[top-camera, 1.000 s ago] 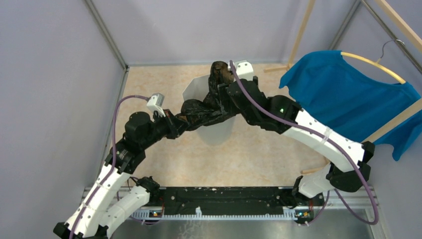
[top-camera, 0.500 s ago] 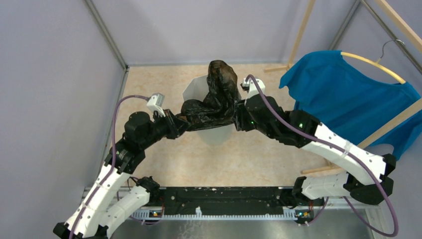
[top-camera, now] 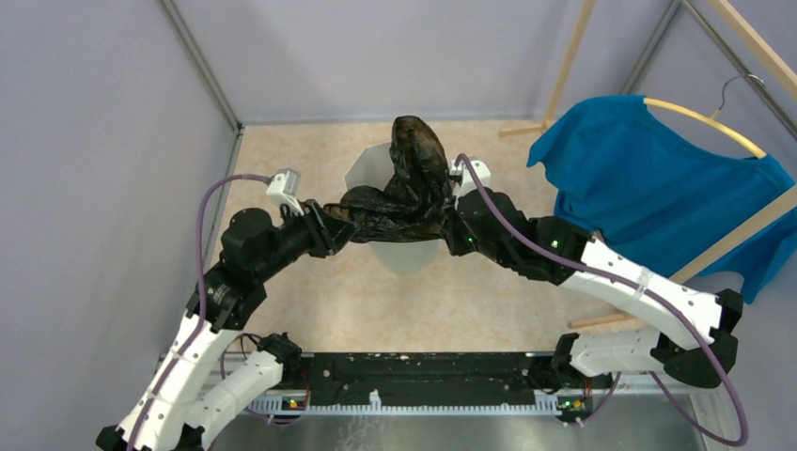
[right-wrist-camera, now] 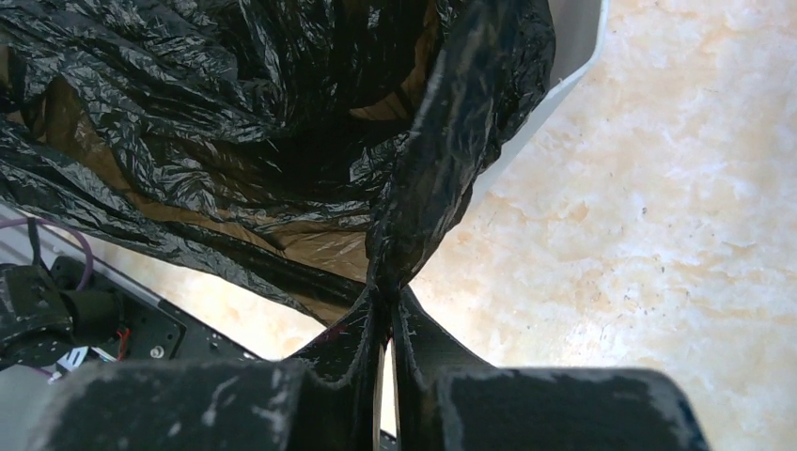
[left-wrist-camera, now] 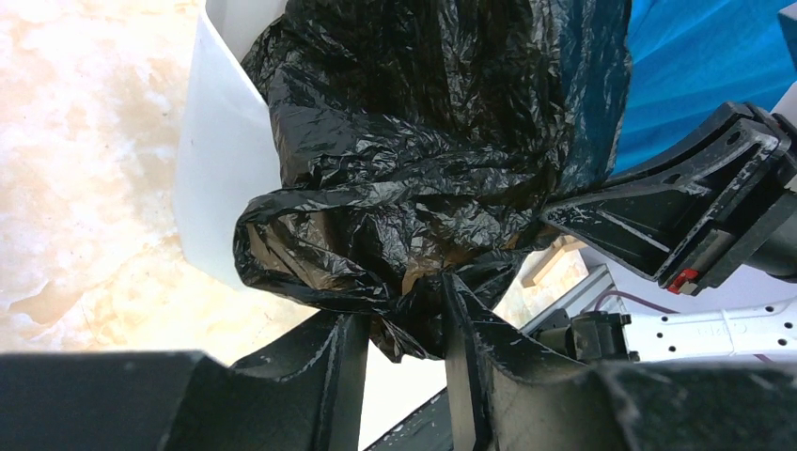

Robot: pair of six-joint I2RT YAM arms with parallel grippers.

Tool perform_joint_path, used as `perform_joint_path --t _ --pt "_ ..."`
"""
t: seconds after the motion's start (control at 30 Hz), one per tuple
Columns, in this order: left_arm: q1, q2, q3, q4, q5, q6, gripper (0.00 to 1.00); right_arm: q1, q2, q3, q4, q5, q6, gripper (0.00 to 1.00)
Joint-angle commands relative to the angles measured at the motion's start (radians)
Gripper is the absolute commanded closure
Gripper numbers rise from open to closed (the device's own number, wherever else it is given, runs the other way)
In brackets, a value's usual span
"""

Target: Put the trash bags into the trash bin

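Over the bin mouth: trash bag (top-camera: 414,178), one thin black film, glossy and heavily crinkled, brownish and see-through where it is pulled taut. It lies bunched across the opening with one hump standing up at the far rim, and it is not down inside.
Trash bin (top-camera: 404,256): translucent white plastic with a faceted rim, walls tapering toward the base. It stands upright mid-surface, between the two arms.
Left end effector (left-wrist-camera: 402,303): black fingers parted with a plain gap. A puckered fold of the bag sits in that gap, at the bin's near left side.
Right end effector (right-wrist-camera: 390,293): fingers pressed together on a twisted rope of the bag, at the bin's near right side. The film fans out taut from the pinch.
Edges: the bag overhangs the near rim on both sides. The bin's left wall shows bare and white. One rim corner shows past the film in the right wrist view.
Open room: bare surface lies between the bin and the arm bases, and to the bin's left. On the right a blue T-shirt (top-camera: 658,178) hangs on a curved wooden hanger (top-camera: 705,117), close above the right forearm, on a light wood rack (top-camera: 573,56).
Surface (top-camera: 470,291): beige, marbled, matte, flat.
Room: pale grey-lilac walls (top-camera: 395,56) on three sides, with metal corner posts. A purple cable (top-camera: 202,221) loops from each wrist.
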Motion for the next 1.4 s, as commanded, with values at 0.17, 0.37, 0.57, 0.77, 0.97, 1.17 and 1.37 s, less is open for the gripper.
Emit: perform_joint_path --t 0.17,0.37,0.57,0.77,0.97,1.17,1.37 --pt "-0.002 -0.003 0.033 -0.013 -0.036 0.011 0.64 -0.001 -0.099 -0.072 0.070 0.016 -0.023 0.98" --pt "-0.003 -0.025 -0.014 -0.018 -0.053 0.002 0.66 -0.001 -0.121 -0.181 0.108 0.073 -0.010 0.98" --pt "-0.002 0.001 -0.103 0.047 -0.020 -0.025 0.79 -0.019 -0.103 -0.249 0.216 0.152 -0.055 0.96" --pt "-0.003 0.000 -0.144 0.062 -0.054 -0.012 0.87 -0.113 -0.105 -0.288 0.293 0.047 -0.075 0.76" --pt "-0.003 0.013 -0.202 0.098 -0.067 -0.007 0.90 -0.197 -0.133 -0.358 0.373 -0.080 -0.117 0.61" --pt "-0.002 0.045 -0.245 0.125 -0.066 -0.001 0.93 -0.256 -0.195 -0.361 0.310 -0.132 -0.162 0.48" --pt "-0.002 0.011 -0.190 0.021 -0.108 0.052 0.77 -0.258 -0.274 -0.285 0.169 -0.193 -0.192 0.36"
